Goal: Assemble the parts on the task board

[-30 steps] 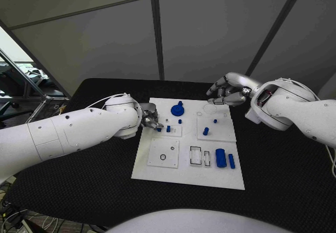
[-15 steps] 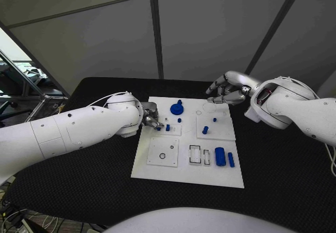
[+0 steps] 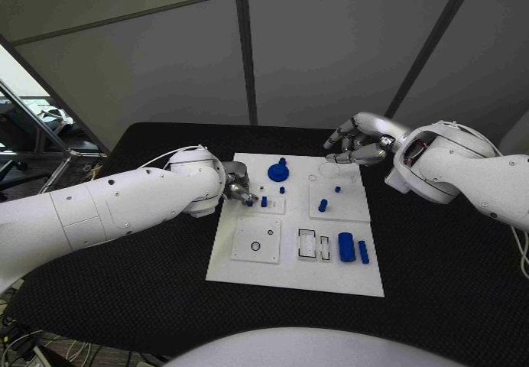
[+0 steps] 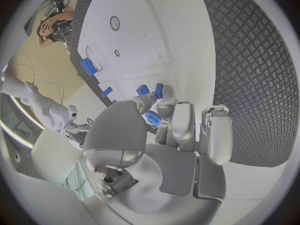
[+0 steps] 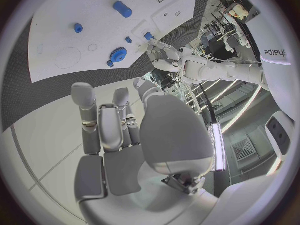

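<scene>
The robot's left hand (image 3: 235, 191) is working at the left edge of the flat white rectangular task board (image 3: 276, 274), its silver fingers (image 4: 176, 126) bunched together around a small blue plastic part (image 4: 151, 118); from the left wrist view it appears to be pinching that piece between thumb and fingers, though how much of the piece is gripped is hidden by the fingers. Just beyond the fingertips two short blue pegs (image 4: 150, 90) are standing in the board, so the step in hand is judged to be seating a small part into the raised square block near those pegs. The right hand (image 3: 355, 144) is hovering over the board's far right corner with fingers curled loosely and apart, holding nothing that can be seen, near a faint round recess (image 5: 65, 58). Elsewhere on the board a round blue gear-like knob (image 3: 280, 172) is sitting near the far edge, a small blue cylinder (image 3: 323, 205) is lying in the middle, and a larger blue cylinder (image 3: 347, 248) with a slim blue bar (image 3: 364, 251) beside it is lying near the right edge, next to empty rectangular slots (image 3: 316, 245). The next move is likely letting go of the pinched piece, which is already standing in its block. A few dark letters are showing on the robot's body shell at the rim of the right wrist view, too cut off to read for certain; no writing on the board is legible.
</scene>
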`<state>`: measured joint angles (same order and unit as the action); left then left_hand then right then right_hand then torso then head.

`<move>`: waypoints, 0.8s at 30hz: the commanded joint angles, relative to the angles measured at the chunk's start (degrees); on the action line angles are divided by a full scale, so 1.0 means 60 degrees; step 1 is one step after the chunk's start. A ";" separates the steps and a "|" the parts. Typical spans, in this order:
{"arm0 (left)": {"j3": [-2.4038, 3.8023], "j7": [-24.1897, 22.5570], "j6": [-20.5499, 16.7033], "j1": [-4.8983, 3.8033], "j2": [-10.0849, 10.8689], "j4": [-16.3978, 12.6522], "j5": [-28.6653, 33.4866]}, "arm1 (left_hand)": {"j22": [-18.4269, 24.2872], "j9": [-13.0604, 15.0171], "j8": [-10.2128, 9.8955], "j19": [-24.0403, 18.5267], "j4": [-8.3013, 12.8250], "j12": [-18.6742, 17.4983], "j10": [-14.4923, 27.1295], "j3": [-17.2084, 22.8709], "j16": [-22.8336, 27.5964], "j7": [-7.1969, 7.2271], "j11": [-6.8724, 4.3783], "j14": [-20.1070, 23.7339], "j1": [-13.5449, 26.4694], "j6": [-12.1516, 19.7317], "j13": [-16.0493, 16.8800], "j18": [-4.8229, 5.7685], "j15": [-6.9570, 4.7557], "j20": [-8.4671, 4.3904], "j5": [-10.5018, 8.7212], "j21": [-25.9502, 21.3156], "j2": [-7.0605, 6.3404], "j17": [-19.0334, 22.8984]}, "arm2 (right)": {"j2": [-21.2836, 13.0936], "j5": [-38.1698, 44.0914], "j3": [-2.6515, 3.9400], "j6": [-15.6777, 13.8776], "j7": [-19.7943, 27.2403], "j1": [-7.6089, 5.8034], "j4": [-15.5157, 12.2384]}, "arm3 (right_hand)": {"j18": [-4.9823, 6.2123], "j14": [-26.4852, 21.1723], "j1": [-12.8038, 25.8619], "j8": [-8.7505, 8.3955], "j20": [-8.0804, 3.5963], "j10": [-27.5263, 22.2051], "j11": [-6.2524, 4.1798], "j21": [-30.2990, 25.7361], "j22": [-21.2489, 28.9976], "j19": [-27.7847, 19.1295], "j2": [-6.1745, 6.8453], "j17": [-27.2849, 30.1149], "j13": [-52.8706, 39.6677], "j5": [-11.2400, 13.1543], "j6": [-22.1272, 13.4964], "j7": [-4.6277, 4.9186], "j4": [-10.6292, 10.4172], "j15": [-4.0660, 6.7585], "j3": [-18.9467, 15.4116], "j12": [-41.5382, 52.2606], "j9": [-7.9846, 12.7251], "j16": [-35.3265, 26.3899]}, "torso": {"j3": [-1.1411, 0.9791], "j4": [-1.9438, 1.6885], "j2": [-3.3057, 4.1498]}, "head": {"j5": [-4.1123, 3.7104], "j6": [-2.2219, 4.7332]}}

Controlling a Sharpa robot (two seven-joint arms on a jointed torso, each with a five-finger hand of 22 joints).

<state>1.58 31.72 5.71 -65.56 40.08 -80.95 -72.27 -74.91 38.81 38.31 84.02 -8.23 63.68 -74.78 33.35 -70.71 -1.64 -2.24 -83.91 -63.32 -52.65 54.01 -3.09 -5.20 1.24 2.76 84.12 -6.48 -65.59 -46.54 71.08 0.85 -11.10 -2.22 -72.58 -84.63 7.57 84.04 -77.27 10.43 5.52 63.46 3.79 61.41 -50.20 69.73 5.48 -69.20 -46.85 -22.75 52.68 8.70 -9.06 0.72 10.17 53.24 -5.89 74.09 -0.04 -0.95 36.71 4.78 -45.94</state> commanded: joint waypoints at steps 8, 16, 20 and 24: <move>-0.0032 0.0243 -0.0395 0.0041 0.0056 0.0093 0.0220 | -0.1557 0.0040 0.0050 0.0317 -0.0635 -0.0025 -0.0021 -0.0993 0.0012 0.0008 -0.0010 -0.0159 0.0928 -0.0131 -0.0018 0.0218 -0.0046 -0.0054 -0.0015 0.0027 -0.0287 -0.0020 | -0.0007 0.0022 0.0007 0.0010 0.0056 -0.0020 -0.0012 | 0.0029 0.0233 -0.0076 0.0048 -0.0047 0.0015 -0.0057 -0.0043 0.0025 -0.0017 0.0007 0.0015 0.0027 -0.0050 0.0012 -0.0008 -0.0043 0.0038 0.0039 -0.0054 -0.0012 -0.0034 | 0.0005 -0.0005 0.0003 | 0.0000 0.0031; -0.0023 0.0233 -0.0590 0.0042 0.0127 0.0055 0.0224 | -0.1571 0.0056 0.0053 0.0328 -0.0717 -0.0012 -0.0020 -0.1232 0.0013 0.0018 -0.0019 -0.0160 0.0965 -0.0138 -0.0009 0.0221 -0.0056 -0.0062 -0.0014 0.0035 -0.0315 -0.0024 | -0.0005 0.0022 0.0007 0.0003 0.0068 -0.0020 0.0000 | 0.0031 0.0231 -0.0085 0.0045 -0.0047 0.0005 -0.0058 -0.0052 0.0035 -0.0021 0.0014 0.0022 0.0041 -0.0050 0.0003 -0.0007 -0.0039 0.0038 0.0041 -0.0065 -0.0010 -0.0042 | 0.0004 -0.0006 0.0005 | 0.0005 0.0039; -0.0008 0.0185 -0.0758 0.0043 0.0160 0.0032 0.0225 | -0.1574 0.0070 0.0059 0.0331 -0.0831 0.0005 -0.0024 -0.1405 0.0013 0.0023 -0.0023 -0.0162 0.1015 -0.0146 0.0007 0.0221 -0.0059 -0.0067 -0.0013 0.0034 -0.0302 -0.0027 | -0.0003 0.0022 0.0007 -0.0008 0.0071 -0.0020 0.0003 | 0.0031 0.0231 -0.0085 0.0045 -0.0047 0.0005 -0.0058 -0.0052 0.0035 -0.0021 0.0014 0.0022 0.0041 -0.0050 0.0003 -0.0007 -0.0039 0.0038 0.0041 -0.0065 -0.0010 -0.0042 | 0.0003 -0.0003 0.0013 | 0.0015 0.0040; 0.0023 0.0002 -0.1076 0.0044 0.0180 0.0028 0.0232 | -0.1561 0.0080 0.0061 0.0323 -0.0911 0.0002 -0.0017 -0.1504 0.0013 0.0025 -0.0026 -0.0163 0.1032 -0.0143 -0.0001 0.0217 -0.0062 -0.0070 -0.0013 0.0018 -0.0285 -0.0030 | -0.0005 0.0022 0.0006 -0.0021 0.0073 -0.0020 0.0005 | 0.0031 0.0231 -0.0085 0.0045 -0.0047 0.0005 -0.0058 -0.0052 0.0035 -0.0021 0.0014 0.0022 0.0041 -0.0050 0.0003 -0.0007 -0.0039 0.0038 0.0041 -0.0065 -0.0010 -0.0042 | 0.0004 0.0000 0.0007 | 0.0020 0.0045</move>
<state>1.61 32.39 1.99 -65.23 41.08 -80.68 -71.14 -74.91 39.21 38.28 84.02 -13.63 63.60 -74.98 24.60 -70.72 -1.52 -2.46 -83.82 -57.61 -53.14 54.01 -3.09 -5.31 1.24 2.84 84.12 -8.28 -65.70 -46.56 71.08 0.85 -11.12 -2.20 -72.58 -84.55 7.57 84.04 -77.27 10.43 5.52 63.46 3.79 61.41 -50.05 69.73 5.48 -69.12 -46.65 -22.75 52.68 8.70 -9.06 0.72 10.17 53.24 -5.89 74.09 -0.01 -0.99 36.75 4.88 -45.71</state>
